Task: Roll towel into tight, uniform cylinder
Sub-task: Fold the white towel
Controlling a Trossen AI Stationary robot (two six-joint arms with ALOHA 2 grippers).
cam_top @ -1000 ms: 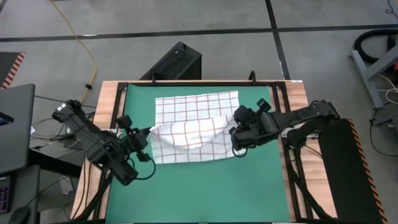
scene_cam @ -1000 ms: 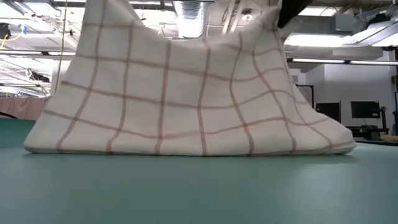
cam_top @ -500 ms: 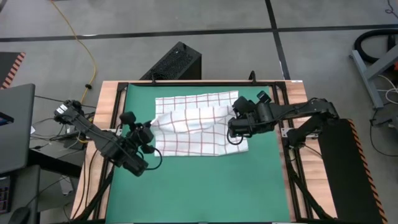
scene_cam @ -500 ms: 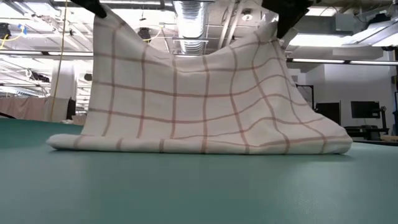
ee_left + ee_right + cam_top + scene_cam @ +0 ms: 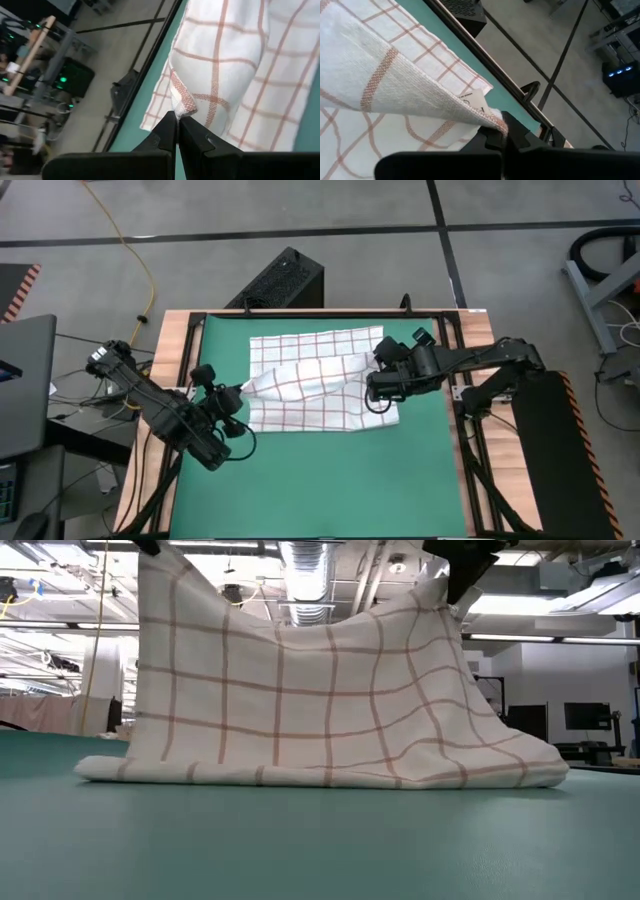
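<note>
The towel [image 5: 300, 690] hangs in the middle distance of the low view: its lower fold rests on the green mat [image 5: 320, 840], and its two upper corners are lifted near the top of that picture, with the dark gripper tips in view there.

In the high view the towel [image 5: 315, 380] lies on the far half of the green mat [image 5: 330, 480], partly folded over itself, with the raised edge spanning between the two grippers.

The left gripper [image 5: 238, 392] is at the towel's left edge. In the left wrist view its fingers [image 5: 170, 132] are pressed together on a pinched corner of the towel [image 5: 225, 75] — the cloth bunches just above the fingertips.

The right gripper [image 5: 372, 383] is at the towel's right edge. In the right wrist view its fingers [image 5: 492, 134] are clamped on a hem corner of the towel [image 5: 380, 75]. A small white label [image 5: 474, 101] is sewn at this corner; it carries dark print, too small to read.

No other writing or brand marks can be made out.

Beyond the mat's far edge a black box [image 5: 280, 278] sits on the floor, and a yellow cable [image 5: 135, 250] runs across the floor to the left. The room behind the towel in the low view is mostly hidden by the cloth.
</note>
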